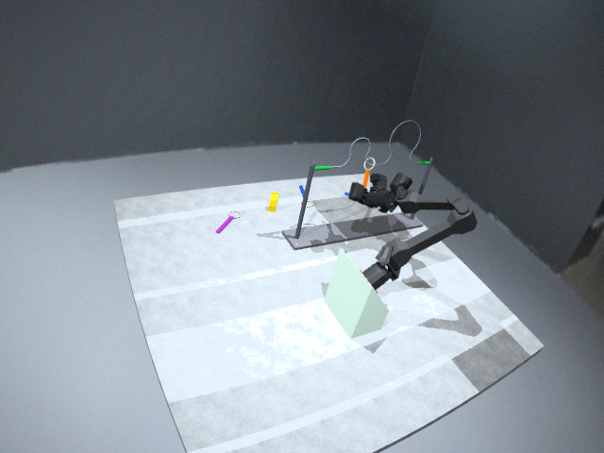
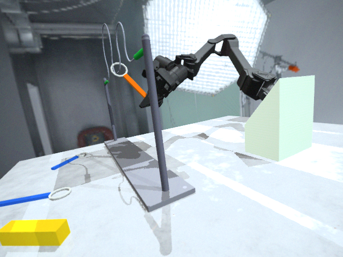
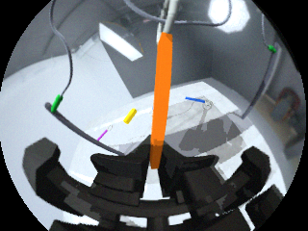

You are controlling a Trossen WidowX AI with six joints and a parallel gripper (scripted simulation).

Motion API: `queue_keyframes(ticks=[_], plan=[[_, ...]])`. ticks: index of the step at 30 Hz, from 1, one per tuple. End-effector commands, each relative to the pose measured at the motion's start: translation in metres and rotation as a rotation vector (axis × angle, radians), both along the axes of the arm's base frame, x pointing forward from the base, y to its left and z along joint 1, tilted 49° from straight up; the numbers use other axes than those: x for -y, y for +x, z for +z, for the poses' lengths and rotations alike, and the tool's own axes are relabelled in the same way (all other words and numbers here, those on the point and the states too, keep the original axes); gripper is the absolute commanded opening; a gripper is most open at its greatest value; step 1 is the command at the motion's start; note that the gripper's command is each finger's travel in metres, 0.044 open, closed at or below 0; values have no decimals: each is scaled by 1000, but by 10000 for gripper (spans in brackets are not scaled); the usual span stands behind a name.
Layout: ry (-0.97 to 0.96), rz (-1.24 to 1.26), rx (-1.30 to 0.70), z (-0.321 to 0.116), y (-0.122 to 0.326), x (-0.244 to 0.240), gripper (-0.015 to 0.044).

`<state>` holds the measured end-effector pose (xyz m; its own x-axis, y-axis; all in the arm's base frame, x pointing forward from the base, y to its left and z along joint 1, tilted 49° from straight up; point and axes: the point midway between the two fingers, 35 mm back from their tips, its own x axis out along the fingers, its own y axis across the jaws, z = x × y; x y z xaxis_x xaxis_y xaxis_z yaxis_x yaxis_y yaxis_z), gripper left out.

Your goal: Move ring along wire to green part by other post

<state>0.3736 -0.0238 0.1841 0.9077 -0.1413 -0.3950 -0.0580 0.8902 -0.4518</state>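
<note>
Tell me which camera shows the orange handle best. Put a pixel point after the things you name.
The wrist view: the orange handle [image 1: 366, 178] [image 2: 134, 85] [image 3: 162, 96] looks largest there, running down between the fingers. The exterior view shows it slanting below its ring; the top view shows it small.
</note>
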Motion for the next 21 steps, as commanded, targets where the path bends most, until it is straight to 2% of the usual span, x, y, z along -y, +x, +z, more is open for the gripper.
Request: queue_keyframes(ticks=[1,21], plan=[[93,4,-22,-7,-4,-14,-150],[582,4,-115,-13,-18,-89,-150]])
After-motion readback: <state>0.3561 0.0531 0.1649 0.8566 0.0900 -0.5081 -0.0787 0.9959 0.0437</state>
